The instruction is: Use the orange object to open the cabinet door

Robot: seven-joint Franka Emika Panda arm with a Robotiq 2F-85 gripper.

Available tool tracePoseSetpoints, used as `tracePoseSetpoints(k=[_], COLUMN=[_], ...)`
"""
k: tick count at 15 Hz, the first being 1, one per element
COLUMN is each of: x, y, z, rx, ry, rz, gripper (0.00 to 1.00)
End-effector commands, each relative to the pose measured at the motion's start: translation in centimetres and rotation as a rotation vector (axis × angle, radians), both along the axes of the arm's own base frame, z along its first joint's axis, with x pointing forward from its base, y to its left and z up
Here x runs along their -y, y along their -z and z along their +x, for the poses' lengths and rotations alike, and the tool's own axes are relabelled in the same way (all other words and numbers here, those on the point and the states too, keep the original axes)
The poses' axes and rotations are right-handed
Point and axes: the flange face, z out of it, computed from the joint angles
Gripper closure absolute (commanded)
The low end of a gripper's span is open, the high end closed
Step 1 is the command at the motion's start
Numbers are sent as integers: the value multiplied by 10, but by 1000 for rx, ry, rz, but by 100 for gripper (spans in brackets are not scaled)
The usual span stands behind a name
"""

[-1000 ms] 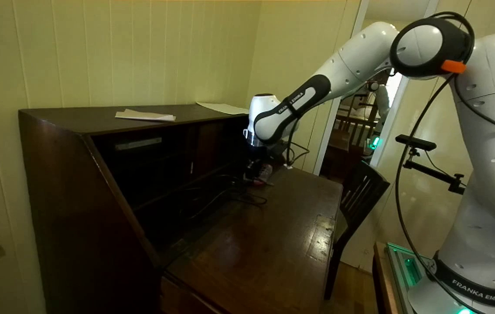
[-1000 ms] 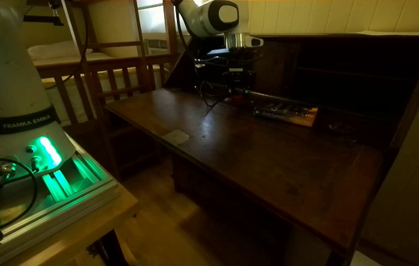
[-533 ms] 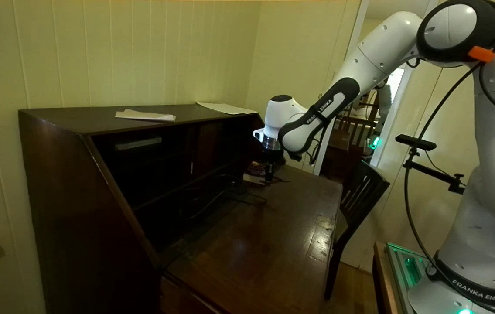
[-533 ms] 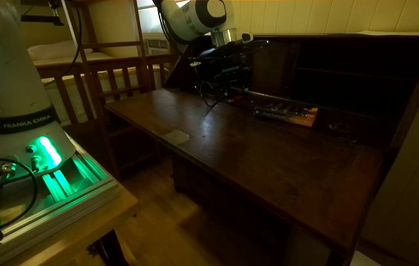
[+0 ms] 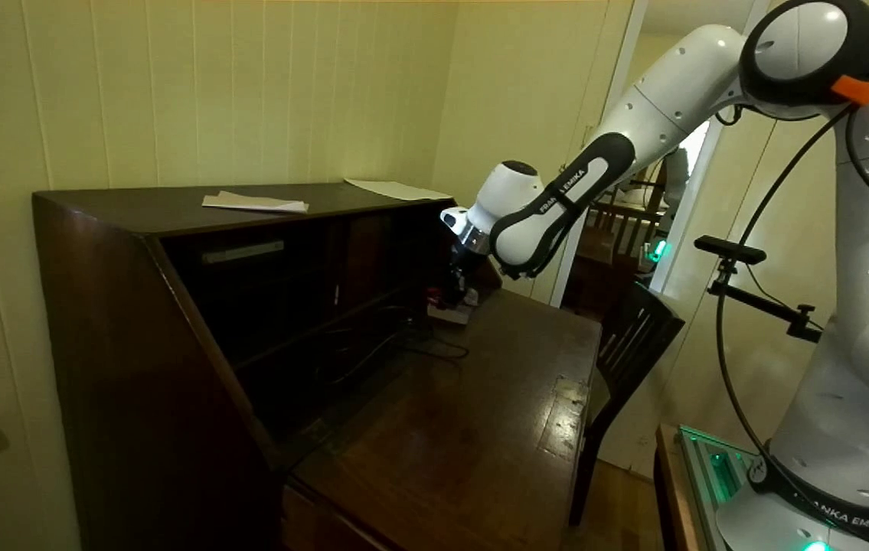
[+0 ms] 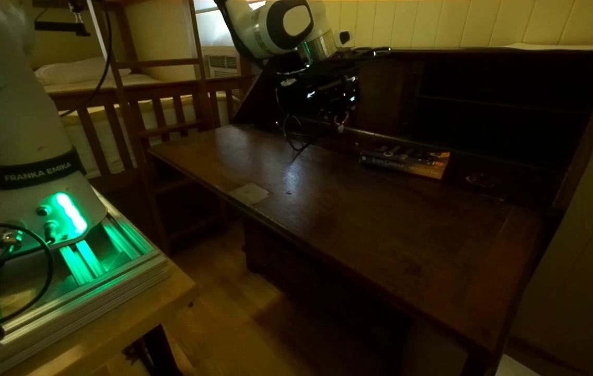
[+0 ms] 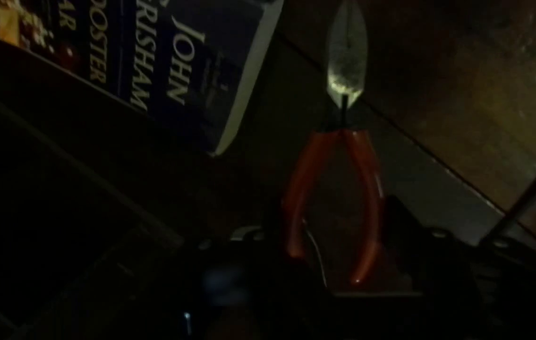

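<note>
Orange-handled pliers [image 7: 358, 147] in its grip, gripper [image 7: 337, 215] nr book [image 6: 403, 162] has just tilted, prob. (dim view) lining up to open cabinet door [image 6: 384, 99] behind book.

Got John Grisham book [image 7: 154, 56] lying flat on tabletop [image 6: 380, 224]; white papers [image 5: 253, 203] up on upper ledge [image 5: 162, 210]; dark slat-back chair [image 5: 633, 340] beside tabletop. Further off: slatted wooden bed [image 6: 163, 85] with pale pillow [image 6: 84, 70], window air conditioner [image 6: 223, 65].

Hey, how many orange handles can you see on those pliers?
2, in the wrist view: a left-side handle and a right-side handle, both held in the gripper. None seems hidden, though the left one's lower end fades into shadow.
</note>
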Motion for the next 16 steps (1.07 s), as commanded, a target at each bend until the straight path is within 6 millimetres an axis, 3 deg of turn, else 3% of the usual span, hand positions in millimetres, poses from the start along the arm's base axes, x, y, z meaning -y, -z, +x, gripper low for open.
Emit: tracePoseSetpoints(k=[1,4,8,12,16], x=[-25,-38,-19,13,18], y=[1,-5,-6,-4,6], z=[14,28,14,-11,-10], rx=[63,25,-144,-332,-378], ry=[-89,-191,-324,-358,-427], rz=[126,272,414,282,99], gripper=[71,71,71,71,71])
